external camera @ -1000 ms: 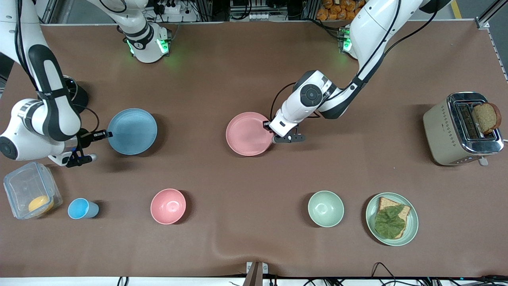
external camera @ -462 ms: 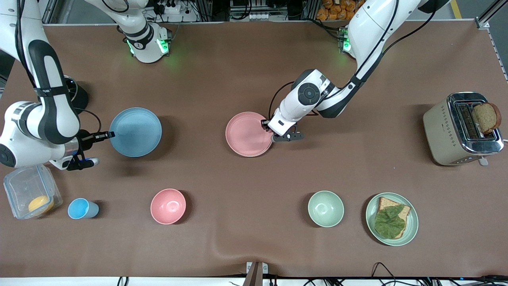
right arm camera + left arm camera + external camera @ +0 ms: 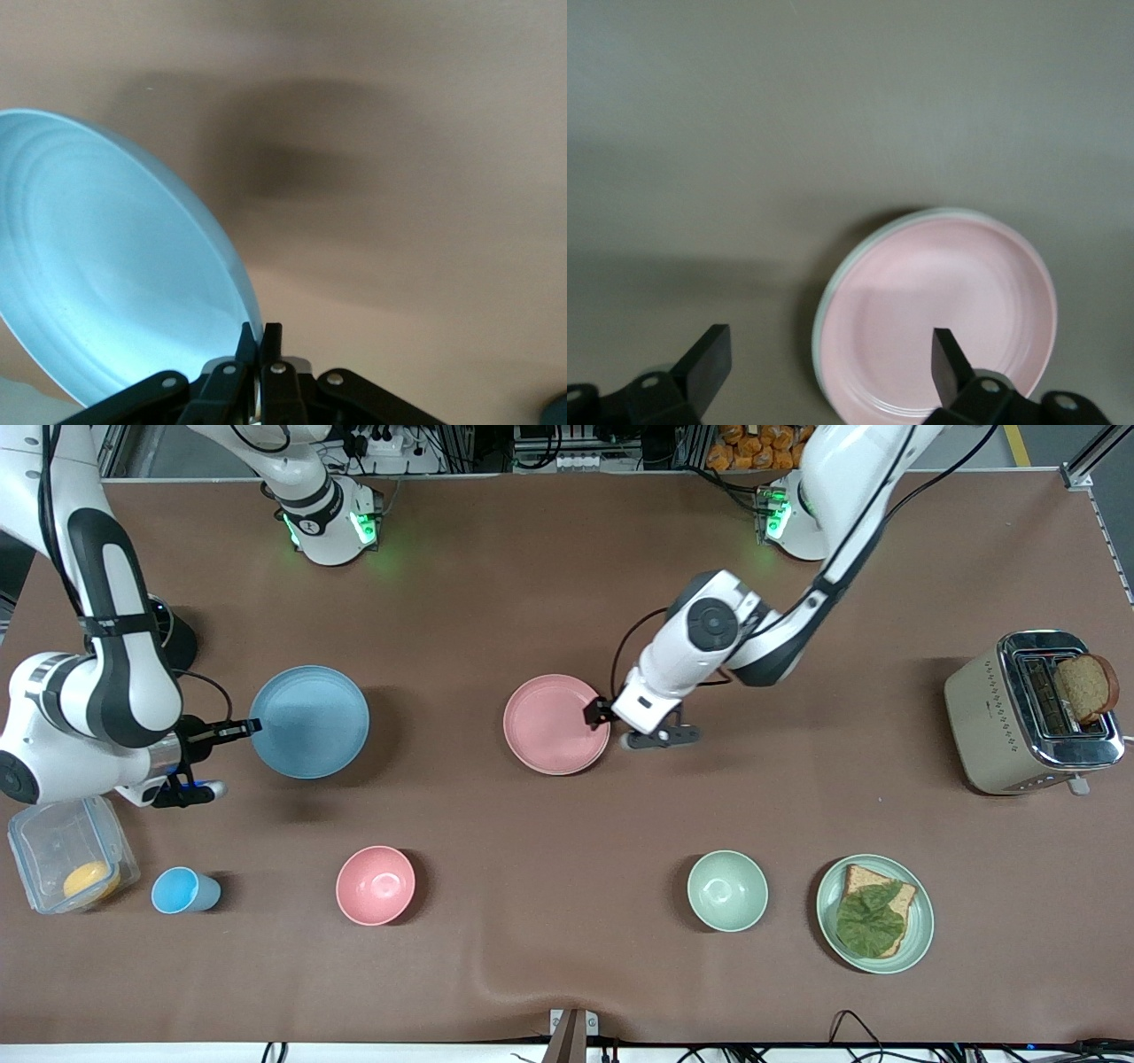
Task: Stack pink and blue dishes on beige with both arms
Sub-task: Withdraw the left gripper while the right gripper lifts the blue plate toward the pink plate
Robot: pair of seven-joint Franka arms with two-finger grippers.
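Note:
The pink plate [image 3: 555, 724] lies flat at the table's middle. A thin pale rim [image 3: 824, 301] shows under its edge; the beige plate is otherwise hidden, and I cannot tell whether that rim is part of it. My left gripper [image 3: 631, 724] is open at the plate's edge toward the left arm's end. In the left wrist view the left gripper [image 3: 828, 363] has one finger over the pink plate [image 3: 948, 301] and the other over bare table. My right gripper [image 3: 248, 728] is shut on the rim of the blue plate [image 3: 308, 722], held tilted above the table. In the right wrist view the right gripper [image 3: 259, 341] pinches the blue plate [image 3: 106, 266].
Nearer the front camera stand a blue cup [image 3: 182, 890], a pink bowl [image 3: 376, 885], a green bowl [image 3: 727, 890] and a green plate [image 3: 917, 948] with a sandwich. A clear container [image 3: 66, 855] sits by the right arm. A toaster [image 3: 992, 717] holds bread.
My right gripper has carried the blue plate a little toward the table's middle. My left gripper has drawn back from the pink plate toward the left arm's end; the plate stayed put.

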